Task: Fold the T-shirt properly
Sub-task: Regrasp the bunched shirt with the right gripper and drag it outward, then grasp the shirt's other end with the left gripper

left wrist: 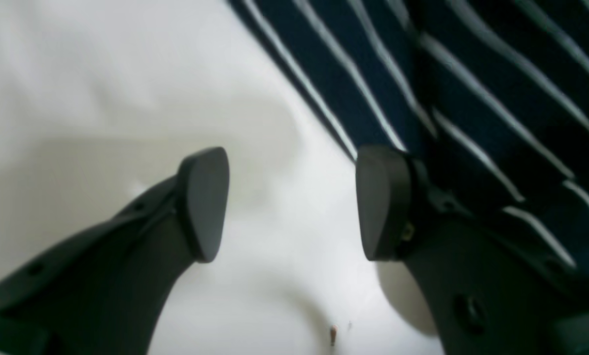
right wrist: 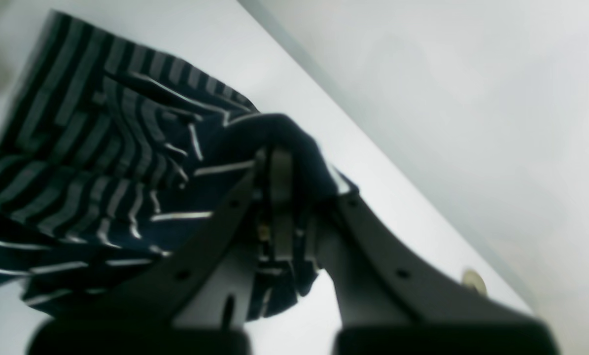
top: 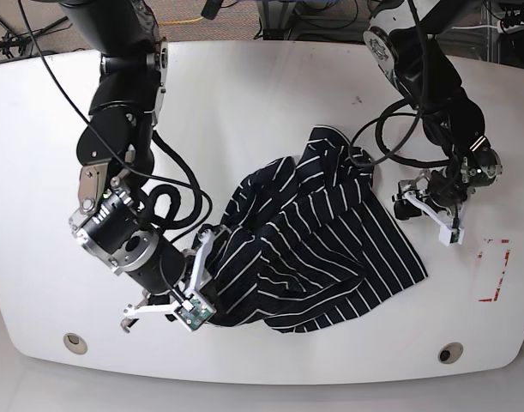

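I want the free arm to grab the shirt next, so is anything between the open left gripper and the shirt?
Nothing visible. The left gripper is open over bare white table, and the striped shirt lies right beside one of its fingers. The right gripper is shut on the shirt.

T-shirt (right wrist: 102, 162): blurred | held fold hidden between right hand (right wrist: 294, 217) fingers
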